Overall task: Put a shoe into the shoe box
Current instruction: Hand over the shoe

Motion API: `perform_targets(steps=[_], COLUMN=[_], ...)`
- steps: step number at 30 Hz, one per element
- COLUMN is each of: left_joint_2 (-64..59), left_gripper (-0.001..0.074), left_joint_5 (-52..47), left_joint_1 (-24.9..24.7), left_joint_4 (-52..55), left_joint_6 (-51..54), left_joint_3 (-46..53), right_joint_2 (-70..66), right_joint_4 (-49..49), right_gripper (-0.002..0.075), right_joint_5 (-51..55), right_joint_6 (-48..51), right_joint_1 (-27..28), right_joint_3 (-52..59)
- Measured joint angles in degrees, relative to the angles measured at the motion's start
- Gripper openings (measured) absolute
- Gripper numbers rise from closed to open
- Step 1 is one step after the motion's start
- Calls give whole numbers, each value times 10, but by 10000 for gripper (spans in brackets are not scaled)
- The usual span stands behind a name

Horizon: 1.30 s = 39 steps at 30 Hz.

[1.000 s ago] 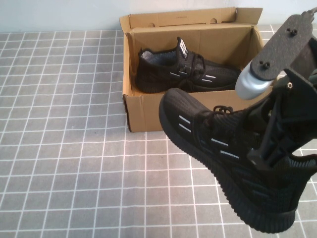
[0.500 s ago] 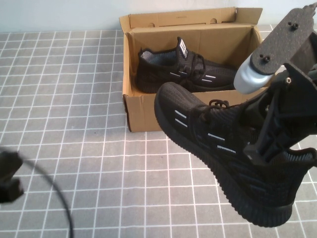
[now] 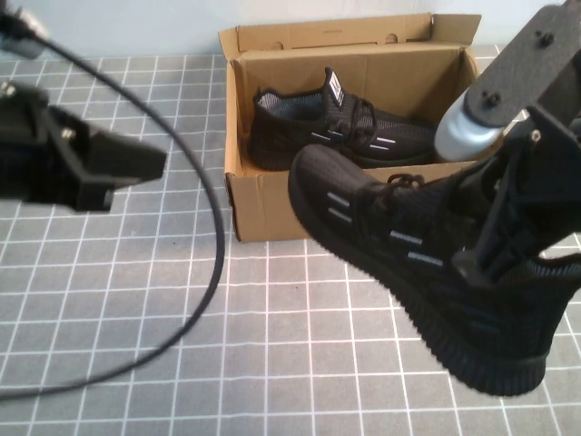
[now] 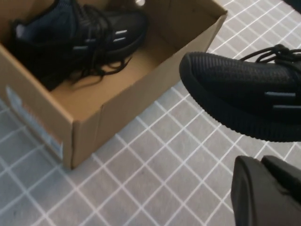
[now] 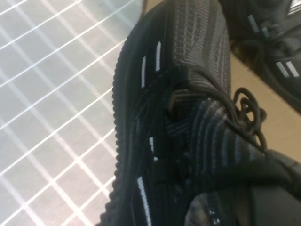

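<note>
My right gripper (image 3: 495,263) is shut on the collar of the shoe (image 3: 399,263), a black knit sneaker with short white side stripes. It hangs tilted above the tiled table, toe toward the front wall of the shoe box (image 3: 263,204), just outside it. The right wrist view shows the shoe (image 5: 188,117) close up, with the gripper (image 5: 235,202) at its opening. My left gripper (image 3: 156,163) is shut and empty, raised at the left, pointing toward the box. In the left wrist view its fingers (image 4: 268,188) show at the lower right, well short of the shoe's toe (image 4: 244,103) and the box corner (image 4: 94,122).
A matching black sneaker (image 3: 345,132) lies inside the box along its far wall, toe to the right. The box's flaps stand open. A black cable (image 3: 213,245) from the left arm loops over the grey tiled table at the left.
The left arm has swung in from the lower left edge and risen to the upper left, trailing its cable. The shoe in the right gripper has shifted only slightly.
</note>
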State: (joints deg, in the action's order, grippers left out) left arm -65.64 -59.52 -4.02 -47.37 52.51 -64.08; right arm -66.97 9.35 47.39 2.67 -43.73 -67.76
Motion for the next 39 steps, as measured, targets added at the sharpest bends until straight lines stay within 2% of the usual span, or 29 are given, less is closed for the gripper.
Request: perform_targets(steps=[7,11,21,26,32,39], left_joint_2=[-86,-135,-217,-245,-271,-284], left_gripper=[-1,-1,-1,-1,-1,-1], left_joint_5=[-32,-92,-108,-109,-110,-110], left_joint_1=[0,0,0,0,0,-8], left_joint_4=[-45,-46,-49,-55,-67,-69], left_joint_6=[80,91,94,101,112,114], left_joint_3=[-81,-141,-272,-311,-322,-322], right_joint_2=[-13,-37,-151,-206,-239,-242], right_joint_4=[8,12,-11,-111,-219,-332], right_gripper=[-3,-3,-3,-3,-3,-3], right_joint_5=[4,16,70,73,72,135], right_joint_6=[-5,6,72,182,390,622], right_joint_1=[48,74,123,149,161,170], right_joint_3=[-42,-106,-270,-320,-331,-332])
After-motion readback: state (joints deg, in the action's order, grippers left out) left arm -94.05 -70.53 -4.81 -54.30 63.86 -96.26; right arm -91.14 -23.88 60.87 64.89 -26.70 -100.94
